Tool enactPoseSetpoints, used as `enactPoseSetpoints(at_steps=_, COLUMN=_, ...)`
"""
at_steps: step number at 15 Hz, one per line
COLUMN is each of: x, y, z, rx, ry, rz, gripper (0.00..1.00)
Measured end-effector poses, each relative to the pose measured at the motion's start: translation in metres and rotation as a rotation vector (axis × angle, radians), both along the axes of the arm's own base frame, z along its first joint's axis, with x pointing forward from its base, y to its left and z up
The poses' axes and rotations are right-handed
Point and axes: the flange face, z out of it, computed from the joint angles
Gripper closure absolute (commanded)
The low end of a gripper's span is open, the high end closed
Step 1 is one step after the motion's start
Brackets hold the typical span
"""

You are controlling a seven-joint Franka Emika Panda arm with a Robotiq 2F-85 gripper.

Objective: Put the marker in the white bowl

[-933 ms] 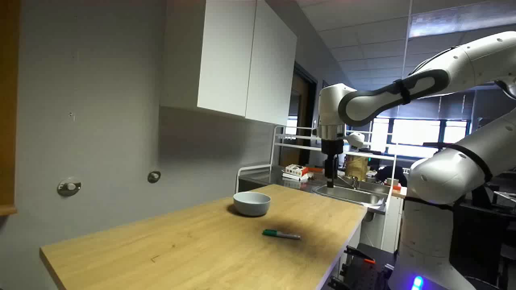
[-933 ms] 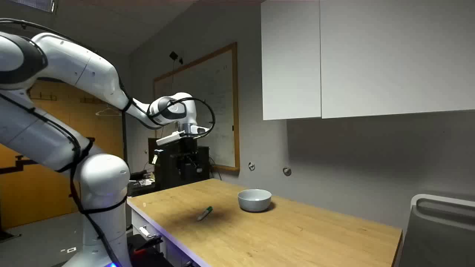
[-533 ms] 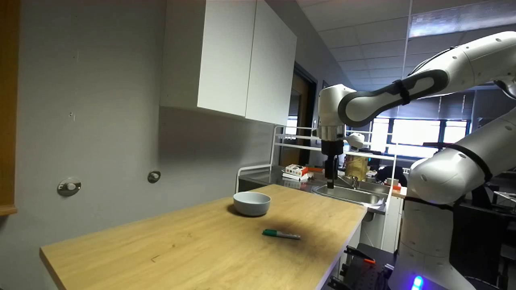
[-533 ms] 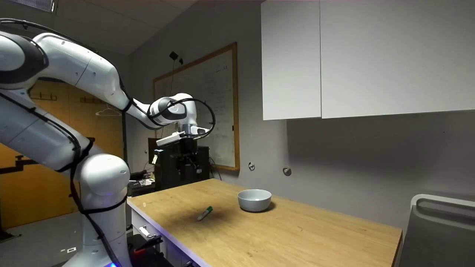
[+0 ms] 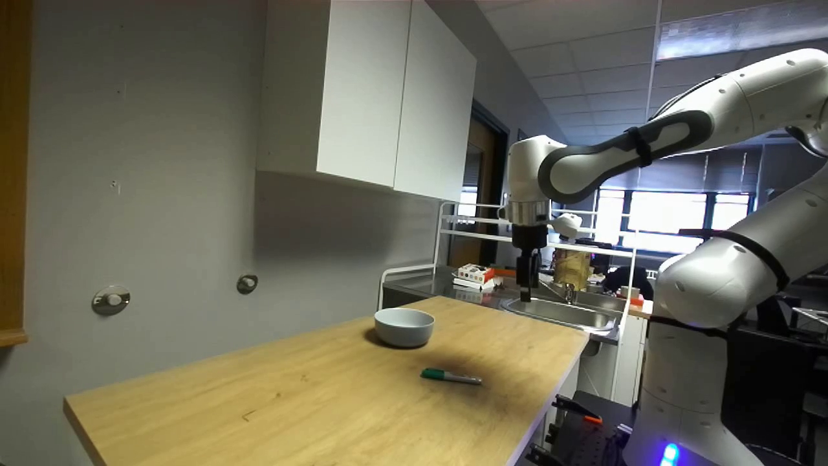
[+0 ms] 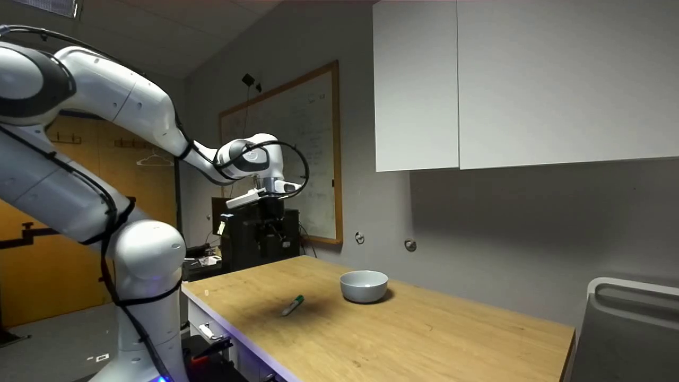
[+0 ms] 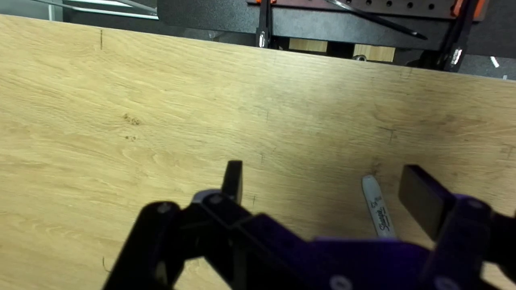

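The marker, grey with a green cap, lies on the wooden tabletop in both exterior views [image 5: 453, 377] [image 6: 293, 306]. In the wrist view its grey body [image 7: 377, 207] shows between my fingers, nearer the right finger; its cap end is hidden behind the gripper. The white bowl, pale grey-white, stands upright on the table beyond the marker in both exterior views [image 5: 404, 331] [image 6: 364, 289]. It is out of the wrist view. My gripper [image 7: 322, 185] is open and empty. It points down, well above the table, in both exterior views [image 5: 527, 291] [image 6: 273, 241].
The wooden table [image 5: 291, 401] has a front edge beside the robot base, with black clamps [image 7: 264, 24] there. A white cupboard [image 5: 365, 97] hangs on the wall above the table. A sink [image 5: 569, 314] and a white rack [image 5: 446, 226] are past the table's end.
My arm and gripper have shifted slightly outward, left in one exterior picture and right in the opposite one. The marker and the bowl have not moved.
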Motion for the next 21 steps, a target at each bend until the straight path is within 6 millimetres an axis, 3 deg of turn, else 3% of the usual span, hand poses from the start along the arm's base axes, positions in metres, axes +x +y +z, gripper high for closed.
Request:
enactPoseSetpoints(at_steps=4, x=0.027, y=0.006, z=-0.019, rx=0.022, ry=0.002, rz=0.003, gripper=0.00)
enactPoseSetpoints(at_steps=7, x=0.053, y=0.022, z=-0.037, rx=0.063, ry=-0.006, rz=0.032, gripper=0.00)
enactPoseSetpoints(at_steps=16, x=0.118, y=0.106, z=-0.081, rx=0.132, ry=0.121, rz=0.255, gripper=0.00)
enactPoseSetpoints(at_steps=21, x=0.154, y=0.106, z=-0.117, rx=0.123, ry=0.244, rz=0.328, gripper=0.00)
